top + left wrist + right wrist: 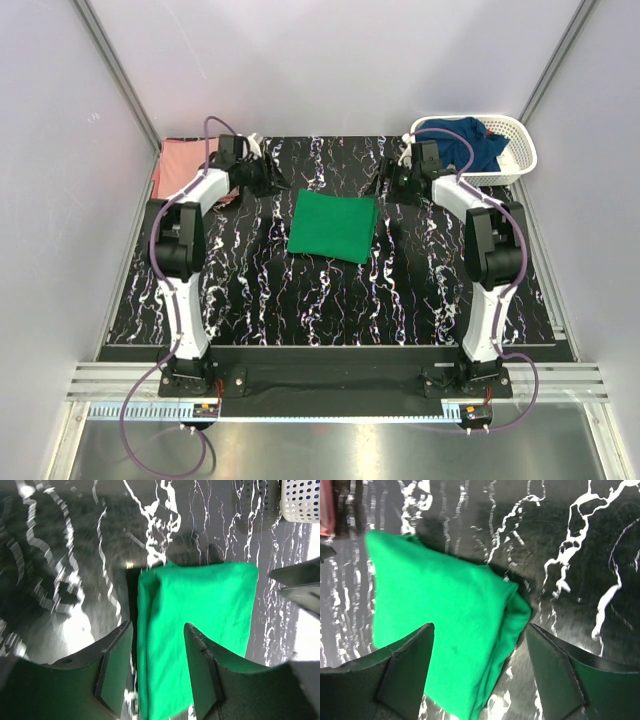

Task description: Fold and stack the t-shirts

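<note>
Green shirt [333, 226]: folded, flat on bench [250, 290] centre.
Left tool [159, 630]: apart, over shirt edge.
Right tool [480, 630]: wide apart, holding nothing.

- The folded t-shirt [332, 226] lies flat on the bench [300, 300], near its middle.
- The left hand [272, 182] is near its far-left corner and the right hand [392, 185] near its far-right corner.
- A second t-shirt [180, 165] lies at the bench's far-left corner.
- A third t-shirt [465, 140] lies in the basket [515, 140], at the far-right corner.
</note>
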{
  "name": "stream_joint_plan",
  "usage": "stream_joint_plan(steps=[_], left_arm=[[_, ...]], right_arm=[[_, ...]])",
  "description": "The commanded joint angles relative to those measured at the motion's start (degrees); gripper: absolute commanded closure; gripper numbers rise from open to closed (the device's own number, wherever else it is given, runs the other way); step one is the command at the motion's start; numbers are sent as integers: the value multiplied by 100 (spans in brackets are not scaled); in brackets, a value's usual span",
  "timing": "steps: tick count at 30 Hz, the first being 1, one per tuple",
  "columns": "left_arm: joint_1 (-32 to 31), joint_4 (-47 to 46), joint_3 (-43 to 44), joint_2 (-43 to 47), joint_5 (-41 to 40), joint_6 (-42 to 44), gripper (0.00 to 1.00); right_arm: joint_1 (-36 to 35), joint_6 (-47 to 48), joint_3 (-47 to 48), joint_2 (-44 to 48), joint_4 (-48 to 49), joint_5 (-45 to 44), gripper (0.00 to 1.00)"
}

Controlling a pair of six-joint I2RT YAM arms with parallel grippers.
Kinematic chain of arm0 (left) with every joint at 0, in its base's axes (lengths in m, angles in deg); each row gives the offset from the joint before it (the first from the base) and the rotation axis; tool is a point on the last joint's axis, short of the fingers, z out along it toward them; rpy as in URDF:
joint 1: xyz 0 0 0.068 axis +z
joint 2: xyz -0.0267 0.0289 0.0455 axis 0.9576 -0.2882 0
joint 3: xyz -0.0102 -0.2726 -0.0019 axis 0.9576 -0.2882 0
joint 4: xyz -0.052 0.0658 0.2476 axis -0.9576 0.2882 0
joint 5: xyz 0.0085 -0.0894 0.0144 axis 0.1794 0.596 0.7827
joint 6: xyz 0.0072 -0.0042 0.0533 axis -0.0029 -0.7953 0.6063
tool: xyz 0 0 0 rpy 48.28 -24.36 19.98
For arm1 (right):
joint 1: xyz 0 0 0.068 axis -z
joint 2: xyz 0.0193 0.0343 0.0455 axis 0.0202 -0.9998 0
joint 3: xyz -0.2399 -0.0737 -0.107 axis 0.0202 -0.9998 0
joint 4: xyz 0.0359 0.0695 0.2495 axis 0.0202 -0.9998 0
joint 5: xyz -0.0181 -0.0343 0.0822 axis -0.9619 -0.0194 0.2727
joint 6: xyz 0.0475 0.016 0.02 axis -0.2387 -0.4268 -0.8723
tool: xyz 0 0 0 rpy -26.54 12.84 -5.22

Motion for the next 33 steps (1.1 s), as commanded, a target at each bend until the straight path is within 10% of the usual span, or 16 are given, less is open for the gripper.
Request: stream_joint_plan(steps=[1, 15, 26, 33], left_arm=[[32, 204, -664, 940, -534, 278, 50], [32, -464, -2618, 1795, -561, -320, 51], [41, -1316, -2874, 1215, 615, -654, 48], [50, -729, -2523, 1171, 442, -154, 42]], right_arm=[[11, -64, -450, 551, -272, -45, 18], [-262, -266, -1085, 183, 343, -72, 28], [-253, 76, -1349, -116, 1107, 858, 100], [-235, 278, -1034, -248, 1398, 1448, 100]])
